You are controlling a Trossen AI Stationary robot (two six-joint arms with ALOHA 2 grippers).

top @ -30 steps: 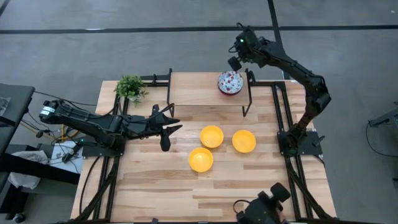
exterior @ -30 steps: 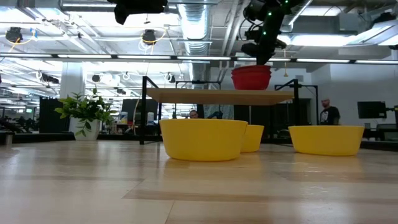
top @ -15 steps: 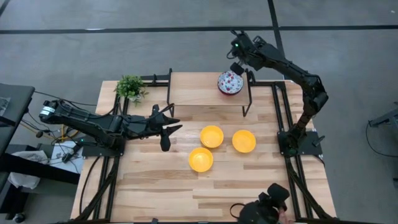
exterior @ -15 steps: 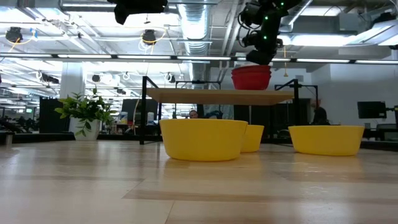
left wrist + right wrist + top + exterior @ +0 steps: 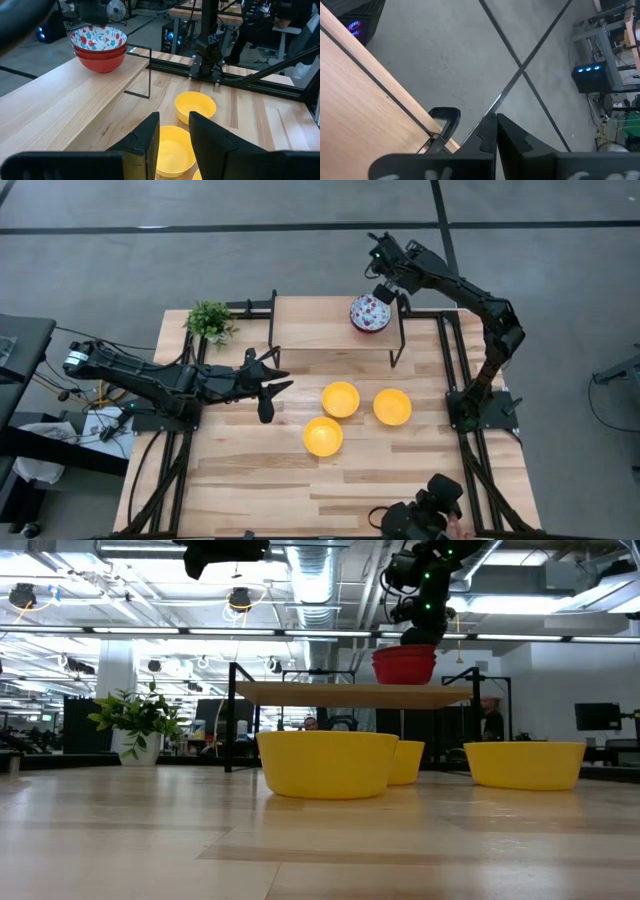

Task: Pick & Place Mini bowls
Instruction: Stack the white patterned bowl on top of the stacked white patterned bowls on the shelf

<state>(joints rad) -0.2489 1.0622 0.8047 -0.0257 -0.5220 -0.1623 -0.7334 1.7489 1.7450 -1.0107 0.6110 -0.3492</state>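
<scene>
Three yellow bowls: I read them on the open table in the high view, clustered right of centre and near one another — one nearest the front edge (image 5: 323,436), one behind it (image 5: 340,399), one off to the right (image 5: 392,407).
Low view, yellow bowls: nearest one (image 5: 327,763) fills the middle; the second peeks out just behind it; the third (image 5: 525,764) sits apart on the right.
Left gripper: (image 5: 274,383) hangs over the table left of the yellow bowls, empty; in my left wrist view its fingers (image 5: 145,141) stand a narrow gap apart, pointing at the yellow bowls (image 5: 195,106).
Raised shelf: wooden platform (image 5: 320,323) on a black frame at the back of the table.
Floral bowls: stacked (image 5: 370,312) on the shelf's right end; the wrist view shows a white speckled inside and red outsides (image 5: 99,48). I can tell two are in the stack.
Right gripper: (image 5: 384,288) just beside the stack's far right rim, above it in the low view (image 5: 420,632). Its fingers (image 5: 485,135) look pressed together, holding nothing.
Potted plant: small green one (image 5: 209,320) at the back left corner.
</scene>
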